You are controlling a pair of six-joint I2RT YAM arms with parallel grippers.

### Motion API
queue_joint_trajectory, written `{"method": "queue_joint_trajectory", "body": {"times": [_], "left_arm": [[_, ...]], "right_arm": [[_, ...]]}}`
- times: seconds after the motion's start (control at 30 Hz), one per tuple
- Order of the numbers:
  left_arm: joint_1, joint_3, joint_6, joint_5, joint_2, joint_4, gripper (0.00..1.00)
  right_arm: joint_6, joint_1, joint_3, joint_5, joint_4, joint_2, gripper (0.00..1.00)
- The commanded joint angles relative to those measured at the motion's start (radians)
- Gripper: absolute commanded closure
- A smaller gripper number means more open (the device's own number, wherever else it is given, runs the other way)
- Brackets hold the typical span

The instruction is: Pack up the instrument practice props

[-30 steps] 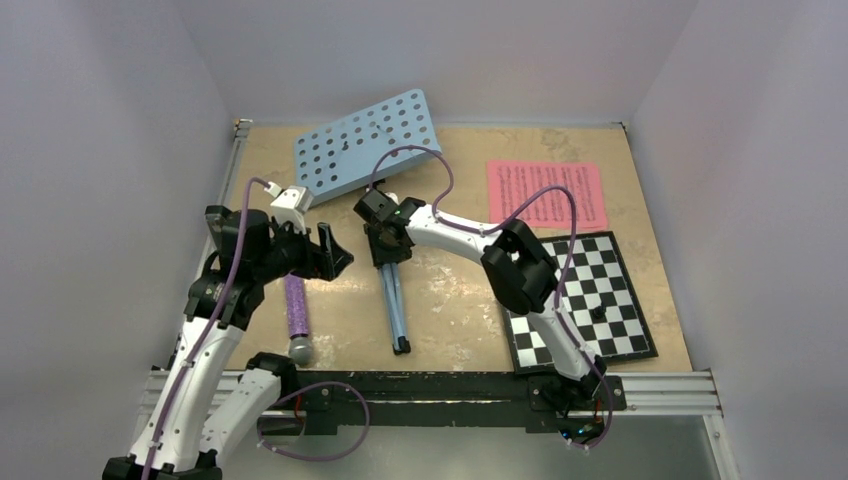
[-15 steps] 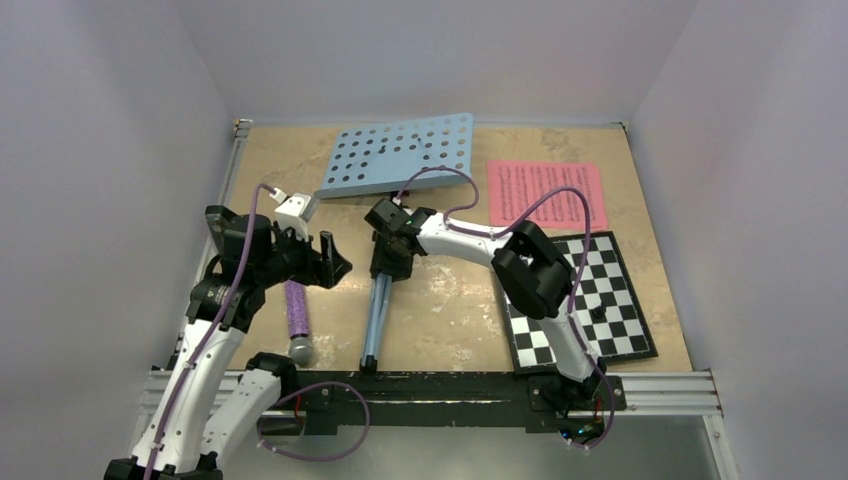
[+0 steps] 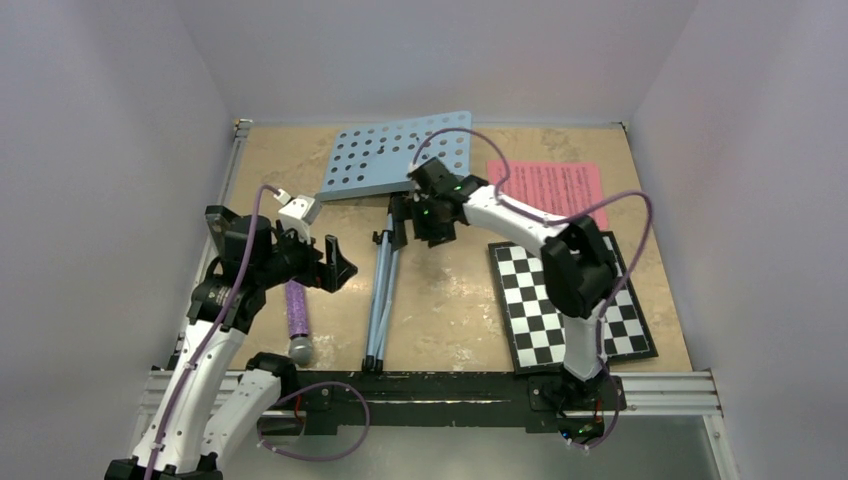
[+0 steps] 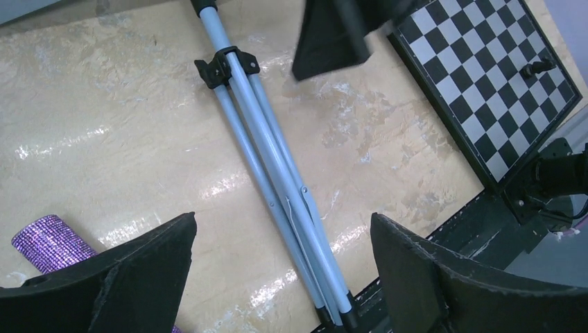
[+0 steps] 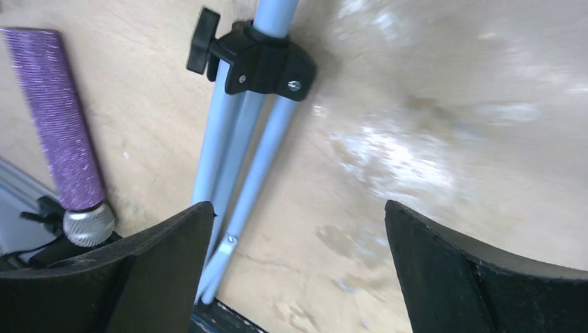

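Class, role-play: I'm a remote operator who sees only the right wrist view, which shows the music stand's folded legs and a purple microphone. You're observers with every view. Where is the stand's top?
Observer: Its light-blue perforated desk lies toward the far edge of the table, beyond the legs.
Operator: Is any sheet music out?
Observer: Yes, a pink sheet lies flat at the far right, just beyond a checkered board.
Operator: And the left gripper?
Observer: The left gripper hangs to the left of the legs, jaws wide open and holding nothing.
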Motion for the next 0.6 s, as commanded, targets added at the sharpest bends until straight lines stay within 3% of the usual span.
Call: {"method": "queue_joint_trajectory", "body": {"times": [0.0,0.2,0.37,0.57], "left_arm": [[0.007,0.033,0.034,-0.013,0.035,0.065,0.01],[0.01,0.127,0.128,-0.134,0.093,0.087,0.01],[0.027,0.208,0.156,-0.167,0.155,0.126,0.01],[0.039,0.285,0.217,-0.191,0.253,0.14,0.01]], "right_arm": [[-0.219,-0.075,-0.019,-0.041,-0.038,-0.271,0.02],[-0.378,-0.084,0.085,0.303,-0.122,-0.46,0.02],[-0.611,-0.111,0.072,0.494,0.077,-0.621,0.01],[-0.635,-0.132,0.158,0.605,0.119,-0.602,0.01]]}}
